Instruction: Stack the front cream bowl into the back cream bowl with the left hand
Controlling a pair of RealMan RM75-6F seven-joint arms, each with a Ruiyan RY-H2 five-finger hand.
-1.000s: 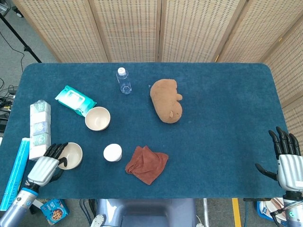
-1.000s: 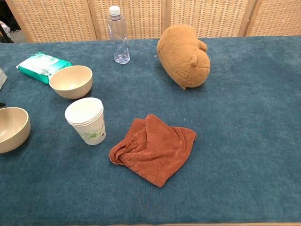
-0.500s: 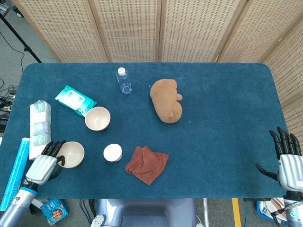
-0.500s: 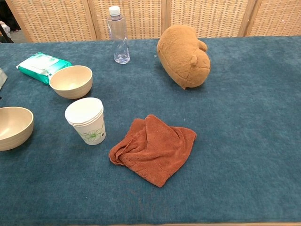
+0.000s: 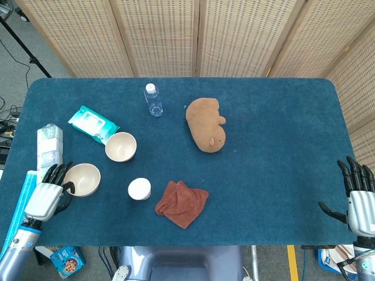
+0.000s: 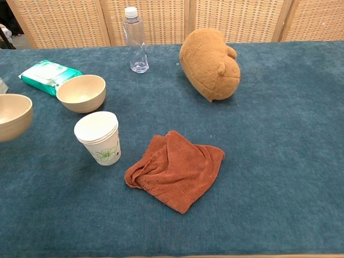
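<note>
My left hand (image 5: 44, 198) grips the near-left rim of the front cream bowl (image 5: 82, 178), at the table's front left. In the chest view that front cream bowl (image 6: 13, 115) hangs above the cloth at the left edge, and the hand itself is out of that frame. The back cream bowl (image 5: 120, 146) stands upright and empty a little further back and to the right, also seen as the back cream bowl (image 6: 81, 92) in the chest view. My right hand (image 5: 358, 198) hovers above the table's right front corner, holding nothing, fingers spread.
A paper cup (image 5: 139, 188) stands just right of the held bowl. A brown cloth (image 5: 181, 202), a plush toy (image 5: 206, 124), a water bottle (image 5: 153, 99) and a green wipes pack (image 5: 92, 123) lie around. A tissue pack (image 5: 49, 155) sits at the left edge.
The left hand has lifted the front cream bowl off the table and carried it slightly back. The right hand has barely moved.
</note>
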